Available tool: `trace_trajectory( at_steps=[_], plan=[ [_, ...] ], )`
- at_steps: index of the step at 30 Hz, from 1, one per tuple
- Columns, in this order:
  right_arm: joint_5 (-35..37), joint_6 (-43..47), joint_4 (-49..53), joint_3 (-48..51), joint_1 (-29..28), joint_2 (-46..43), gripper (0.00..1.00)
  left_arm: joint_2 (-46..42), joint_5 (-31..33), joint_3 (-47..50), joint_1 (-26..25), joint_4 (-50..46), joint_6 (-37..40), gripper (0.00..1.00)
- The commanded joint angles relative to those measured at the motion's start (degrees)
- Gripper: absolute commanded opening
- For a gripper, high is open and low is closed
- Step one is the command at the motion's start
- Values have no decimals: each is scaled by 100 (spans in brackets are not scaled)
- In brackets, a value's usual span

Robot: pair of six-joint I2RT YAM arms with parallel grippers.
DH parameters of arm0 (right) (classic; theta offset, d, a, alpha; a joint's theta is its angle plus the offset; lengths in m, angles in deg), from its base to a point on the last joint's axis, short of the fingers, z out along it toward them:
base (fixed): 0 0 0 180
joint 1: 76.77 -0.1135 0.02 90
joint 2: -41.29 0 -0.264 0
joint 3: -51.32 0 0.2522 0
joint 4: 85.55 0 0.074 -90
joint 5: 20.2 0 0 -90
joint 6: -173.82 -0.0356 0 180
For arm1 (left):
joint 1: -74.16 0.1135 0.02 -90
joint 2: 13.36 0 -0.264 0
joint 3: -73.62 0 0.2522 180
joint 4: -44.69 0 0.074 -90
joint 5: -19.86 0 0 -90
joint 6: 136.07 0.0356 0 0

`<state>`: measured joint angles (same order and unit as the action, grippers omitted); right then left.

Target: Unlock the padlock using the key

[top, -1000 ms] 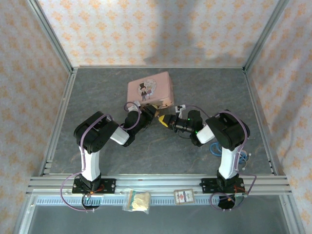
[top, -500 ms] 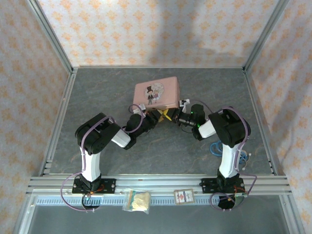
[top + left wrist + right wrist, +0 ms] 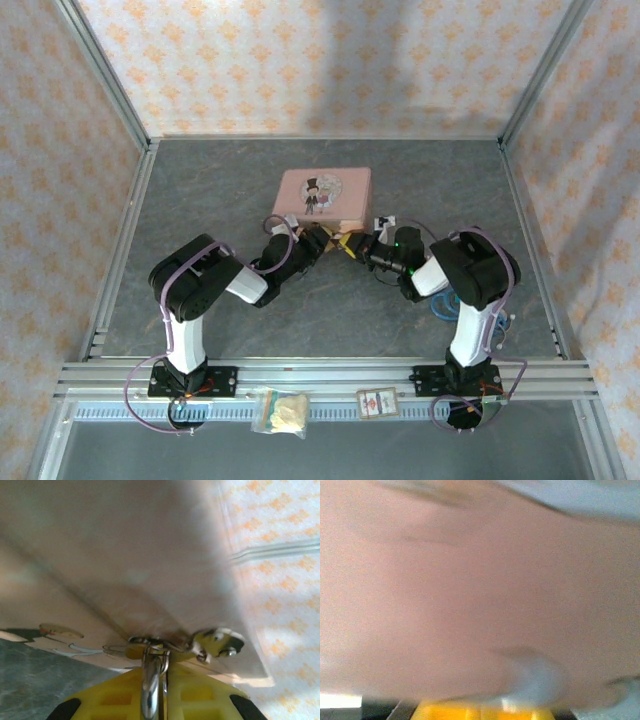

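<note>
Between the yellow fingers [image 3: 115,700] of my left gripper [image 3: 162,672] stands a silvery metal bar with a thin ring beside it and a brass-gold bit above; I take this for the padlock [image 3: 150,685]. It hangs at the front edge of the pink tin [image 3: 322,193]. From above, my left gripper [image 3: 318,240] and right gripper [image 3: 350,245] meet tip to tip at that edge. The right gripper's yellow fingertip [image 3: 215,642] sits just right of the padlock. In the right wrist view the yellow fingers [image 3: 470,712] press against the blurred pink tin [image 3: 470,580]. The key is hidden.
The tin lies mid-table with a top-hatted figure on its lid. A blue cable loop [image 3: 440,303] lies beside the right arm. A small bag [image 3: 282,412] and a card [image 3: 377,403] rest on the front rail. Metal frame posts and patterned walls bound the table.
The tin has slid right and turned square to the table. My right gripper has moved slightly right at the tin's front edge, meeting the left gripper, which shifted right with the tin.
</note>
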<state>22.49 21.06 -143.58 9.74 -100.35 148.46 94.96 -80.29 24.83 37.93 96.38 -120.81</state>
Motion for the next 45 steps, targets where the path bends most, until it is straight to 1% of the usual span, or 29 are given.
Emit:
trace_trajectory(
  at_steps=[1, 5, 10, 12, 13, 15, 16, 17, 20, 22, 24, 26, 28, 30, 33, 35, 38, 39, 43, 45],
  plan=[
    [117, 246, 167, 74, 88, -299, 0, -224, 925, -109, 81, -325, 258, 0],
    [191, 574, 685, 92, 103, -581, 0, -167, 1353, -394, 85, -719, 354, 0],
    [334, 969, 1384, 67, 104, -925, 0, 41, 1770, -763, 22, -943, 347, 0],
    [397, 1219, 1736, -1, 106, -1064, 0, 146, 1944, -932, -53, -1036, 372, 0],
    [509, 1453, 2080, -61, 98, -1175, 0, 298, 2033, -1028, -119, -1077, 364, 0],
    [1060, 2169, 3245, -302, 29, -1457, 0, 473, 2122, -1228, -227, -1093, 311, 0],
    [1486, 2559, 3878, -448, -33, -1643, 0, 578, 2131, -1339, -269, -1102, 262, 1],
    [1970, 2879, 4447, -578, -99, -1819, 0, 678, 2098, -1450, -304, -1105, 204, 5],
    [3129, 3490, 5571, -902, -234, -2200, 0, 911, 1959, -1700, -376, -1147, 115, 16],
    [3592, 3742, 5977, -1019, -288, -2358, 0, 989, 1882, -1779, -385, -1162, 105, 18],
    [3742, 3849, 6110, -1044, -299, -2488, 0, 1002, 1838, -1766, -385, -1109, 108, 22],
    [3897, 3927, 6244, -1095, -331, -2537, 0, 969, 1766, -1727, -385, -1073, 117, 33],
    [3994, 3981, 6329, -1146, -354, -2543, 0, 903, 1653, -1664, -381, -1054, 128, 47],
    [4022, 3990, 6346, -1165, -367, -2536, 0, 801, 1478, -1539, -371, -945, 144, 54],
    [3760, 3866, 6241, -1163, -383, -2547, 0, 543, 1065, -1201, -342, -620, 188, 56],
    [3517, 3640, 6074, -1133, -398, -2578, 0, 356, 682, -855, -330, -263, 190, 56],
    [3184, 3211, 5719, -1086, -412, -2574, 0, 138, 229, -465, -324, -48, 205, 56],
    [3108, 3096, 5607, -1077, -415, -2573, 0, -93, 156, -366, -330, -77, 207, 56],
    [2821, 2796, 5192, -1068, -413, -2605, 0, -496, 101, 19, -328, -210, 299, 58],
    [2554, 2667, 4988, -1081, -411, -2613, 0, -602, 110, 163, -305, -108, 75, 59]
  ],
)
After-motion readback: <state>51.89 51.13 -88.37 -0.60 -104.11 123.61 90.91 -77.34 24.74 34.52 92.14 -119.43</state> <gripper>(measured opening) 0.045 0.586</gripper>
